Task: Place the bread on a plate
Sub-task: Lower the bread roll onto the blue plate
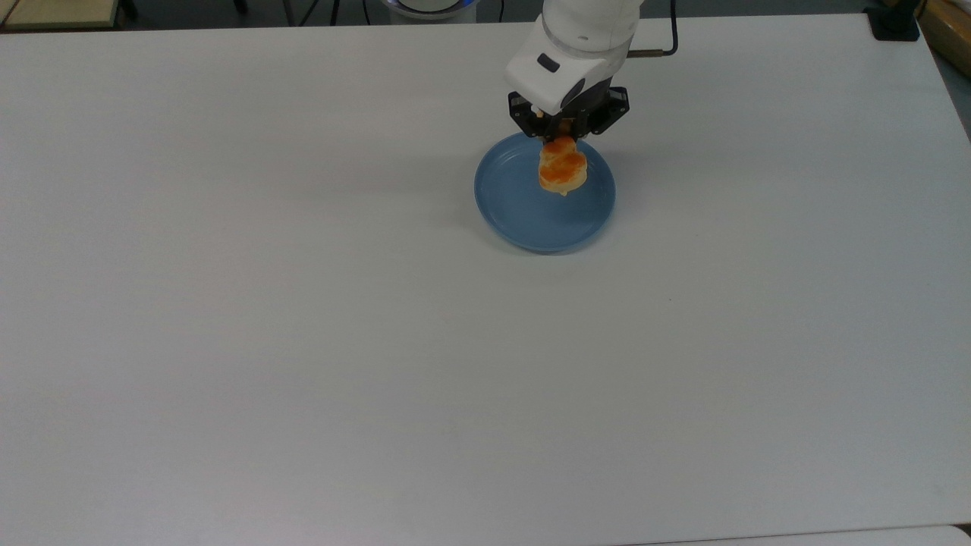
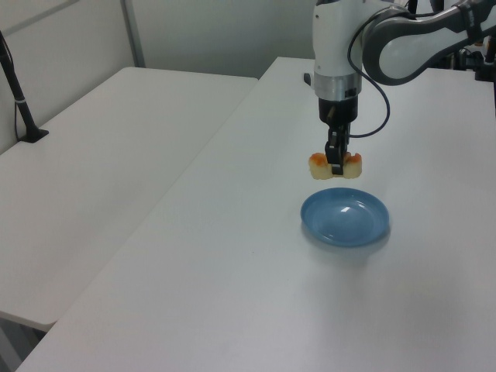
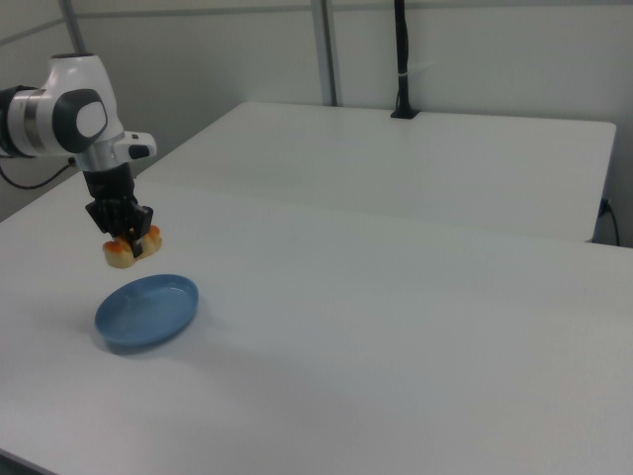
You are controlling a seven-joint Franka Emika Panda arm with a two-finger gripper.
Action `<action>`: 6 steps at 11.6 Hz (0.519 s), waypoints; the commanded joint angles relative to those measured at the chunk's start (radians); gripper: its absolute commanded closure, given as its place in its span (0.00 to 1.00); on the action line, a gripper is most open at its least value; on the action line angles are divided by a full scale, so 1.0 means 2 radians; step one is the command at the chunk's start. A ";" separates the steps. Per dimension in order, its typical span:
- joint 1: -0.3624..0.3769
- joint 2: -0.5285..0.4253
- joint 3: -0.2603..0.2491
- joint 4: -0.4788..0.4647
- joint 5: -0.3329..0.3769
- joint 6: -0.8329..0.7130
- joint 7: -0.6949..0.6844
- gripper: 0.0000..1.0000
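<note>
Top view: we see the small cream loaf of bread with glazed orange bumps [image 1: 562, 170] clamped in the black two-finger gripper [image 1: 563, 141], over the round, smooth blue plate [image 1: 523, 212]. Left view: bread [image 2: 319, 164] hangs clear above the plate [image 2: 345, 219], fingers [image 2: 336, 154] pinching its middle. Right view: same, bread [image 3: 120, 256] airborne.

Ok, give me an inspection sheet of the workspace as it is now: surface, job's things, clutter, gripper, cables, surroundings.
Surface: plain white table, bare.
Job's things: small pale loaf with orange glazed bumps, the bread, held in the air above the round blue shallow plate; not on it yet.
Clutter: nothing seen.
Gripper: black two-finger gripper shut on the bread.
Cables: black cable at the wrist.
Surroundings: second white table alongside; black post on the far table.
</note>
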 commanded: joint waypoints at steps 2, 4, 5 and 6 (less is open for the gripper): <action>-0.030 -0.021 0.046 -0.052 0.002 0.024 0.013 0.74; -0.029 -0.001 0.046 -0.054 -0.009 0.044 0.029 0.74; -0.030 0.004 0.046 -0.057 -0.019 0.056 0.033 0.74; -0.030 0.014 0.046 -0.062 -0.025 0.064 0.033 0.74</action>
